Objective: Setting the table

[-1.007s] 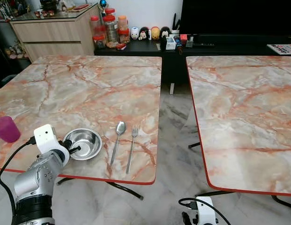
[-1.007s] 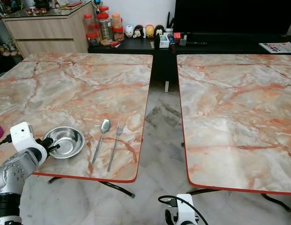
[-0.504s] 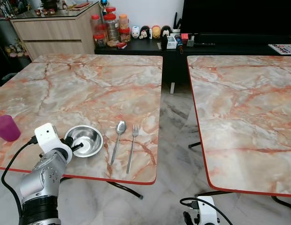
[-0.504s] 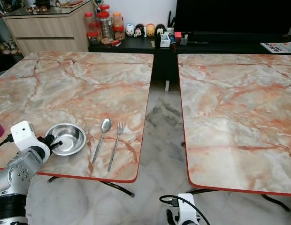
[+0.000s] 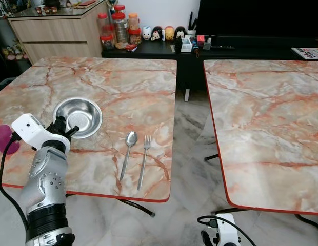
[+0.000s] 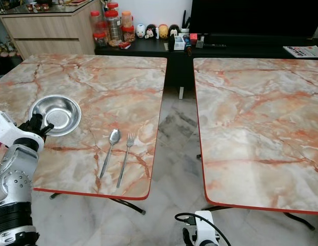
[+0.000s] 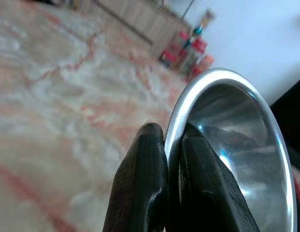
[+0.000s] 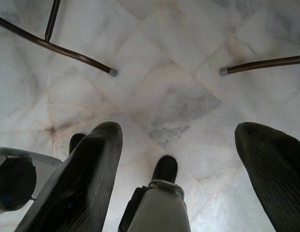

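Since a second ago, the steel bowl [image 5: 77,117] has been lifted from beside the spoon into the air above the left bench [image 5: 123,87], well apart from the cutlery. It is gripped by the left gripper [image 7: 165,145], whose two black fingers [image 7: 140,188] are pinched onto the near rim, one inside and one outside, as the left wrist view shows. The right gripper [image 8: 179,145] is seen hanging low over the tiled floor [image 8: 174,87] with its fingers spread wide and nothing between them.

One spoon [image 5: 126,154] and one fork [image 5: 143,161] are laid side by side near the front edge of the left bench, handles toward the robot. One purple cup [image 5: 2,138] is partly hidden behind the left wrist's white camera housing [image 5: 28,130]. Two marble-patterned benches are counted, the right bench [image 5: 266,123] separated from the left by a strip of floor. Beyond them, jars [image 5: 118,25] and small figurines [image 5: 159,33] are ranged on a dark sideboard [image 5: 154,50], with a wooden cabinet [image 5: 51,31] to the far left.
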Tool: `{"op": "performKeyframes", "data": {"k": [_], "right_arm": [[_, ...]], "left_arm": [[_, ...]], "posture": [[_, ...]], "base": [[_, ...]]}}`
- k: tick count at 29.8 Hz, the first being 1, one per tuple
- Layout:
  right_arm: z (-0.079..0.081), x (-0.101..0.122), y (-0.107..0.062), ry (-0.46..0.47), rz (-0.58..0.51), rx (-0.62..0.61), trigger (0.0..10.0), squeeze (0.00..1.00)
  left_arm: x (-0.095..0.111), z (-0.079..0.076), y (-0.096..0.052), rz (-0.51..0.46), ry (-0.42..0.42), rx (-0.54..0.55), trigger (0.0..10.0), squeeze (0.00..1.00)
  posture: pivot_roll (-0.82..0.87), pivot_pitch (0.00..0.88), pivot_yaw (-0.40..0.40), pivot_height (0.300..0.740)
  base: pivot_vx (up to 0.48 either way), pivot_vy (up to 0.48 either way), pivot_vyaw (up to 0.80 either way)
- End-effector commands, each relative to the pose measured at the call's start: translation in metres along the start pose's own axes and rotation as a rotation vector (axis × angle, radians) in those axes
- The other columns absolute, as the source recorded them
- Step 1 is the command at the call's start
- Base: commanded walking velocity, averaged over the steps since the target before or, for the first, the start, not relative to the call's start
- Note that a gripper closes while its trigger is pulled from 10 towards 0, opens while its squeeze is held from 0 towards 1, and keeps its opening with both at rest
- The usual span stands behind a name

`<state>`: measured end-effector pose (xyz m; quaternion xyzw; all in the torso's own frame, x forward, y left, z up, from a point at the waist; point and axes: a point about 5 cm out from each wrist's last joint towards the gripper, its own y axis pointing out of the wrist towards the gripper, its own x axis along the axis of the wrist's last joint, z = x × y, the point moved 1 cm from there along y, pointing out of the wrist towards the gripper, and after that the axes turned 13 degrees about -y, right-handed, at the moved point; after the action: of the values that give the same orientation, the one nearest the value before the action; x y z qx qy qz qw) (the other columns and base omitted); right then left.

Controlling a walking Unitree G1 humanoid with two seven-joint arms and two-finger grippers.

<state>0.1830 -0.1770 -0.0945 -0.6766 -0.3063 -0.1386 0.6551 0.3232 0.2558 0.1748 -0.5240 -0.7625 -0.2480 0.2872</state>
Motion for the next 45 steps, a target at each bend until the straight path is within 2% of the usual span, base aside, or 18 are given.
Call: {"op": "performKeyframes", "data": {"k": [1, 3, 5, 9, 29, 45], "right_arm": [[-0.002, 0.003, 0.001, 0.007, -0.002, -0.009, 10.0, 0.00], [-0.002, 0.003, 0.001, 0.007, -0.003, -0.009, 10.0, 0.00], [-0.003, 0.003, 0.001, 0.011, 0.000, -0.013, 10.0, 0.00], [-0.004, 0.001, 0.000, 0.015, 0.004, -0.020, 10.0, 0.00], [-0.005, -0.001, -0.001, 0.038, 0.001, -0.031, 10.0, 0.00], [-0.005, -0.003, -0.001, 0.044, 0.002, -0.035, 10.0, 0.00]], "left_arm": [[0.010, -0.013, 0.002, -0.080, -0.001, -0.046, 10.0, 0.00], [0.009, -0.016, 0.002, -0.094, -0.003, -0.055, 10.0, 0.00], [0.005, -0.028, 0.000, -0.124, 0.006, -0.082, 10.0, 0.00], [0.001, -0.033, 0.000, -0.141, 0.042, -0.090, 10.0, 0.00], [0.005, -0.031, 0.004, -0.189, 0.057, -0.075, 10.0, 0.00], [0.002, -0.040, 0.005, -0.178, 0.046, -0.098, 10.0, 0.00]], "posture": [[0.14, 0.000, 0.008, 0.740], [0.14, 0.000, 0.008, 0.740], [0.13, 0.000, 0.007, 0.740], [0.13, 0.000, 0.009, 0.740], [0.12, 0.000, 0.018, 0.740], [0.11, 0.000, 0.029, 0.740]], "base": [[0.000, 0.000, 0.00], [0.000, 0.000, 0.00], [0.000, 0.000, 0.00], [0.000, 0.000, 0.00], [0.000, -0.431, 0.00], [0.000, -0.480, 0.00]]}}
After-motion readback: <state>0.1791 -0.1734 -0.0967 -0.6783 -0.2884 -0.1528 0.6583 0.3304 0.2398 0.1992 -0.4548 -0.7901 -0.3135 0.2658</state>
